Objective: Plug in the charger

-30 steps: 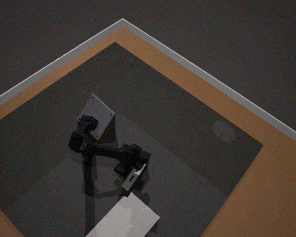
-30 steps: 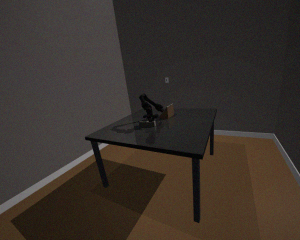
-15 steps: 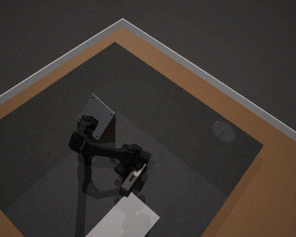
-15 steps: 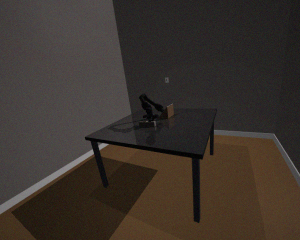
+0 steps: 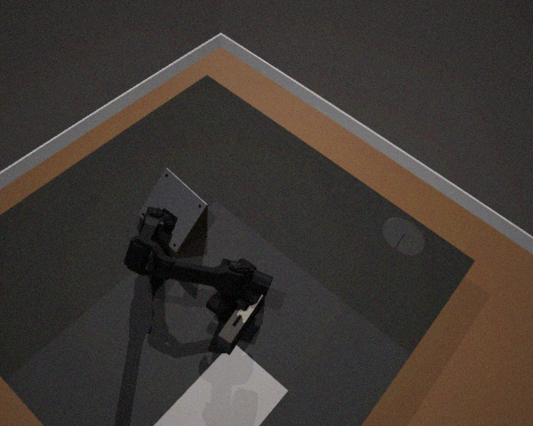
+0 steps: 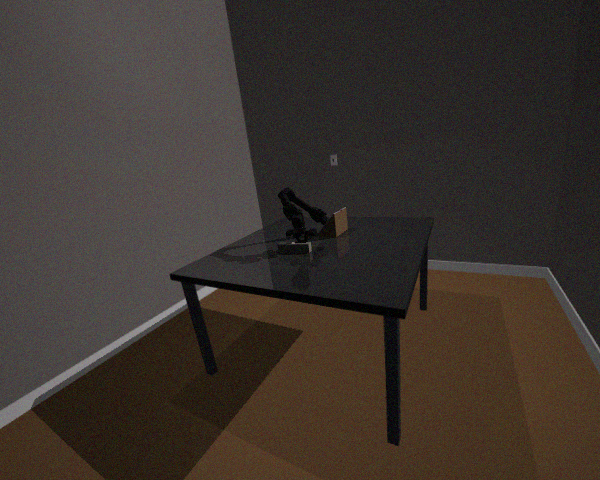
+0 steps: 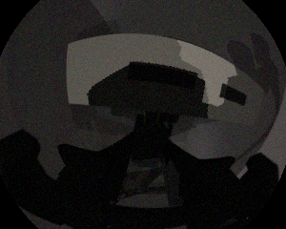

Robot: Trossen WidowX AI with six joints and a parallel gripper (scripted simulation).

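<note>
The power strip (image 5: 231, 328) (image 6: 294, 249) (image 7: 99, 59) lies on the dark table, a pale-topped block partly in shadow. In the wrist view its left outlet (image 7: 162, 75) shows as a dark slot, with the right outlet (image 7: 234, 94) beyond to the right. My gripper (image 7: 146, 136) is shut on the charger (image 7: 153, 128), a small dark shape at the lower middle of the wrist view. The charger is on the near side of the strip, below the left outlet in that picture. Its prongs are too dark to make out clearly, and I cannot tell whether they touch the strip.
A tilted board (image 5: 184, 206) (image 6: 340, 222) stands beside the arm's base, grey on one side and brown on the other. The arm (image 5: 193, 271) (image 6: 292, 210) reaches from beside it to the strip. A bright rectangle (image 5: 269, 390) shows on the table beside the strip.
</note>
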